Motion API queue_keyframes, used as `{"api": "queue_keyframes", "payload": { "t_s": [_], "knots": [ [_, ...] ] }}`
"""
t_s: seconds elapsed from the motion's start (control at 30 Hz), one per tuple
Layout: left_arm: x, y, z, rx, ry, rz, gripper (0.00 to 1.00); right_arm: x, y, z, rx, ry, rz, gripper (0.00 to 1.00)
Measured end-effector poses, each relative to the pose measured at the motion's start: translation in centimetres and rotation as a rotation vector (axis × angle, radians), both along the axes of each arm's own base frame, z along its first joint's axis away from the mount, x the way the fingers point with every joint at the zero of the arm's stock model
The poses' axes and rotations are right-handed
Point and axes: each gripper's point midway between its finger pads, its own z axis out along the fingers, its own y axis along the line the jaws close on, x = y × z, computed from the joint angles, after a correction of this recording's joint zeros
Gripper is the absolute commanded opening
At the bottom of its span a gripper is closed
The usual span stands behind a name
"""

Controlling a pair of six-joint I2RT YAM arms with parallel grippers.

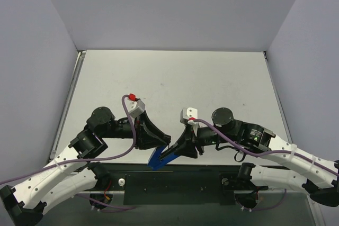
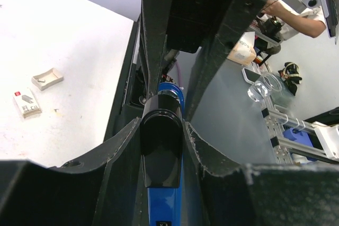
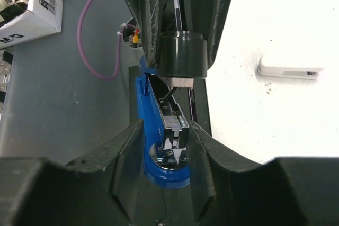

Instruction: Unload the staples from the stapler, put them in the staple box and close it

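The blue stapler (image 1: 155, 158) hangs between both grippers at the table's front edge. My left gripper (image 1: 165, 145) is shut on it: in the left wrist view its fingers (image 2: 119, 152) press both sides of the stapler's black end (image 2: 161, 146), with blue body (image 2: 165, 205) below. My right gripper (image 1: 177, 152) is partly open around the other end: in the right wrist view the blue base (image 3: 144, 109) and metal magazine (image 3: 174, 130) sit between its fingers (image 3: 209, 154). A silver strip, possibly staples (image 3: 172, 121), shows in the magazine. The black cap (image 3: 183, 54) with a white mark sits above.
Two small white pieces (image 2: 46, 78) (image 2: 26, 103) lie on the white table. A white oblong object (image 3: 291, 66) lies on the table to the right. A cardboard-and-white box (image 3: 32, 9) stands beyond the table's black front rail (image 1: 175, 175).
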Motion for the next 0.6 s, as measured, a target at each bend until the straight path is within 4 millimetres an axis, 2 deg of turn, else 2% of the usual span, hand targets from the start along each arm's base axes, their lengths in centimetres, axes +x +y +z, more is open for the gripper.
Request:
{"api": "queue_keyframes", "payload": {
  "t_s": [0.2, 0.37, 0.47, 0.53, 0.6],
  "knots": [
    [0.7, -0.3, 0.3, -0.014, -0.010, 0.027, 0.00, 0.0, -0.9, 0.3, 0.000, -0.018, -0.032, 0.47],
    [1.5, -0.6, -0.2, 0.003, -0.001, 0.055, 0.00, 0.8, -2.0, 0.7, -0.009, -0.039, -0.107, 0.47],
    [2.3, -0.9, -0.8, 0.020, -0.001, 0.087, 0.00, 1.6, -2.4, 1.8, -0.006, -0.045, -0.170, 0.45],
    [3.0, -1.0, -1.3, 0.035, -0.001, 0.114, 0.00, 2.2, -2.6, 2.9, 0.012, -0.051, -0.214, 0.36],
    [3.4, -1.2, -1.6, 0.046, 0.003, 0.130, 0.00, 2.8, -2.8, 3.9, 0.029, -0.055, -0.260, 0.19]
  ]
}}
